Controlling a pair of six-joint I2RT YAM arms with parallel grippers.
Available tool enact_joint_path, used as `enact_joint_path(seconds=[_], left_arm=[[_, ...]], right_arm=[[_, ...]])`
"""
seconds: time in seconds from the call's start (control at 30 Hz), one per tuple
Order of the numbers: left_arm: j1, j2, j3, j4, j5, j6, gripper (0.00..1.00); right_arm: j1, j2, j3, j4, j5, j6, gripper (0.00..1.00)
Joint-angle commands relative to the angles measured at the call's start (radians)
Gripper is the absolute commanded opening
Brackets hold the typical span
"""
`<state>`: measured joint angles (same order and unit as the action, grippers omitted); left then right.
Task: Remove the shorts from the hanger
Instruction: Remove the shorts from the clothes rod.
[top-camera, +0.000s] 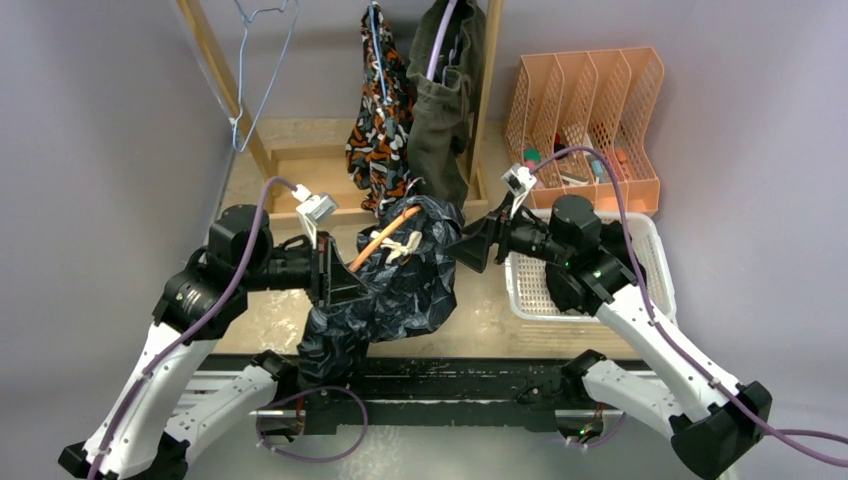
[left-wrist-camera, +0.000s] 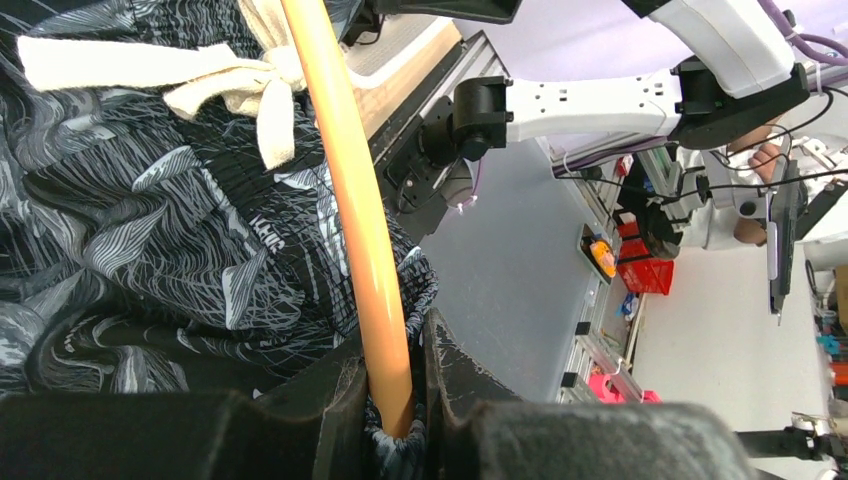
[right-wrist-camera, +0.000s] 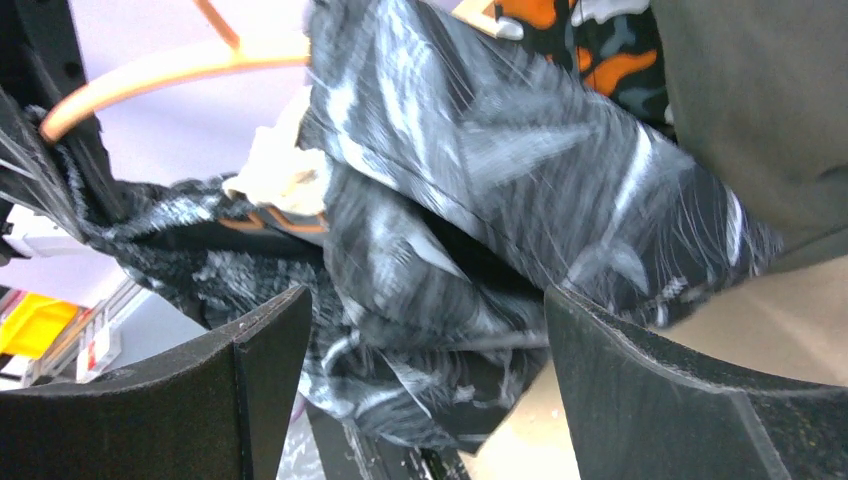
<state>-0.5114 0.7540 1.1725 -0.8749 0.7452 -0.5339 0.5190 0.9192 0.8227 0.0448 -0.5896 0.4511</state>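
Dark navy fabric shorts with pale print (top-camera: 400, 285) drape over a slim orange plastic hanger (left-wrist-camera: 345, 170) between both arms, above the table (top-camera: 488, 318). Left gripper (left-wrist-camera: 392, 400) is clamped on the hanger's bar. Right gripper (right-wrist-camera: 425, 330) gapes wide, jaws flanking the cloth, gripping nothing.

Soft matt cloth of the navy shorts (top-camera: 410, 290), smooth orange plastic hanger (left-wrist-camera: 345, 190), white plastic basket (top-camera: 530, 295).

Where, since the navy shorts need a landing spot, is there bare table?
Bare table lies between the navy shorts and the white basket, and a smaller patch left of the shorts' lower end. The middle back is crowded: camo shorts and olive shorts hang over the wooden rack.
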Motion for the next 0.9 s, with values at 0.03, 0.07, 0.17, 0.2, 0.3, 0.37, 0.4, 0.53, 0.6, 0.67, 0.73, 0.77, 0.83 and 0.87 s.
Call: enact_joint_path(seconds=[0.03, 0.07, 0.17, 0.2, 0.3, 0.37, 0.4, 0.53, 0.6, 0.67, 0.73, 0.77, 0.83, 0.87], left_arm=[[-0.001, 0.037, 0.017, 0.171, 0.063, 0.026, 0.00], [-0.001, 0.043, 0.019, 0.169, 0.067, 0.033, 0.00], [-0.001, 0.054, 0.021, 0.181, 0.083, 0.040, 0.00], [-0.001, 0.057, 0.022, 0.185, 0.084, 0.041, 0.00], [-0.001, 0.075, 0.021, 0.202, 0.115, 0.044, 0.00], [-0.001, 0.087, 0.023, 0.211, 0.120, 0.048, 0.00], [0.000, 0.093, 0.026, 0.213, 0.122, 0.049, 0.00], [-0.001, 0.101, 0.028, 0.221, 0.140, 0.066, 0.00], [-0.001, 0.102, 0.014, 0.237, 0.140, 0.070, 0.00], [-0.001, 0.115, 0.011, 0.231, 0.137, 0.086, 0.00], [-0.001, 0.132, 0.018, 0.220, 0.138, 0.104, 0.00], [-0.001, 0.137, 0.024, 0.216, 0.138, 0.114, 0.00], [-0.001, 0.146, 0.039, 0.196, 0.147, 0.142, 0.00], [-0.001, 0.152, 0.050, 0.177, 0.152, 0.160, 0.00]], right_arm=[[0.041, 0.017, 0.135, -0.055, 0.200, -0.088, 0.87], [0.044, 0.019, 0.137, -0.057, 0.226, -0.095, 0.87], [0.047, 0.042, 0.182, -0.077, 0.257, -0.132, 0.87], [0.050, 0.056, 0.192, -0.084, 0.260, -0.139, 0.86], [0.058, 0.111, 0.237, -0.121, 0.268, -0.163, 0.83], [0.066, 0.132, 0.263, -0.145, 0.296, -0.189, 0.81], [0.068, 0.136, 0.269, -0.143, 0.312, -0.199, 0.77], [0.071, 0.144, 0.305, -0.166, 0.362, -0.207, 0.57], [0.070, 0.128, 0.286, -0.151, 0.431, -0.205, 0.48], [0.071, 0.115, 0.265, -0.136, 0.497, -0.199, 0.44], [0.071, 0.116, 0.270, -0.148, 0.541, -0.194, 0.41], [0.070, 0.119, 0.271, -0.160, 0.550, -0.182, 0.39], [0.071, 0.122, 0.278, -0.171, 0.582, -0.160, 0.33], [0.071, 0.120, 0.277, -0.169, 0.618, -0.153, 0.30]])
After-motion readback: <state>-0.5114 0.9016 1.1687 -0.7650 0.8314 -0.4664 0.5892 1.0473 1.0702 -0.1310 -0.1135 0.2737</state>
